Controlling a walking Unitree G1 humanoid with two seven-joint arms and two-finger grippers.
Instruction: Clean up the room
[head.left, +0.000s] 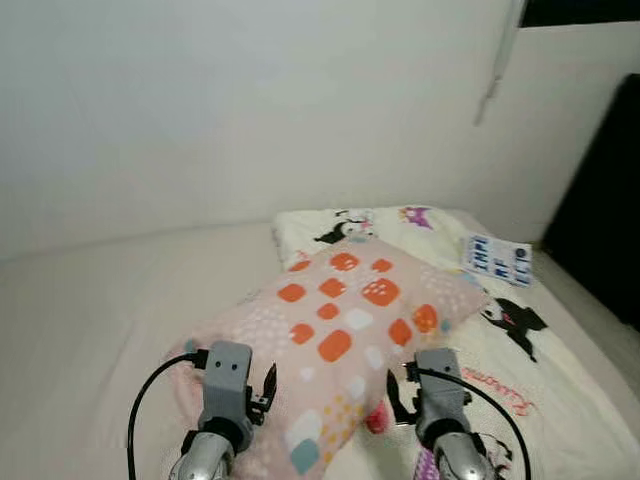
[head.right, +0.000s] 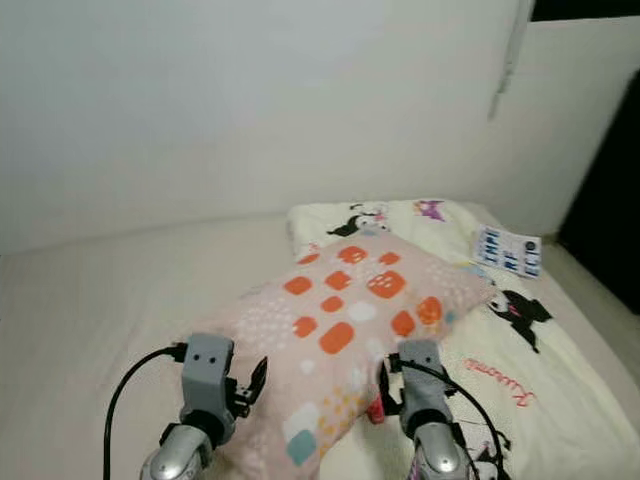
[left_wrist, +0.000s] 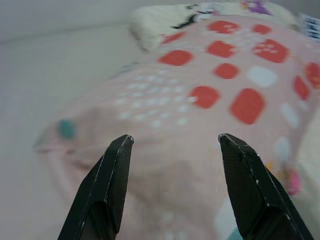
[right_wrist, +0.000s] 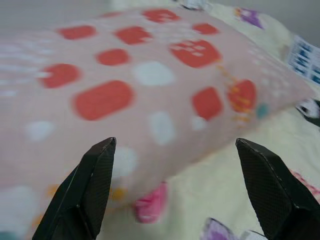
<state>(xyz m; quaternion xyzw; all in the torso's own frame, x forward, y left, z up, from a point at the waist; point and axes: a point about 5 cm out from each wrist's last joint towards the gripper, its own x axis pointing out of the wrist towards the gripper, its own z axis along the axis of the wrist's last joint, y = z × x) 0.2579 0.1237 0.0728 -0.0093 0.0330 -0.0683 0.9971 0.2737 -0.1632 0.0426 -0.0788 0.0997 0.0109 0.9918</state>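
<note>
From where I stand, the bed (head.left: 80, 330) takes up most of the floor of the view, its bare cream sheet running off to the left, with a plain white wall (head.left: 250, 110) behind it.

On the left, the left gripper (left_wrist: 172, 142) is held high over the sheet, right at the near left end of the pink pillow (head.left: 345, 325). Its two black fingers (left_wrist: 112, 180) are spread wide apart, with the pillow's pale pink cloth showing between them; they grip nothing. The tips do not touch the fabric.

The pink pillow lies in the middle of the bed, slanted, its far end to the right and its near end toward the robot. It is patterned with orange and white squares and small white dots. Its far end rests on the cream blanket (head.left: 560, 360), which is printed with black cartoon figures and covers the right part of the bed.

To the right, the right gripper (right_wrist: 175, 145) sits at the pillow's near right edge, above the blanket. Its fingers (right_wrist: 95, 185) are also wide open and empty, the pillow's edge lying between them.

Farther right, near the blanket's far corner, lies a small white card with blue markings (head.left: 497, 258). A dark object (head.left: 605, 200) stands at the right edge.
</note>
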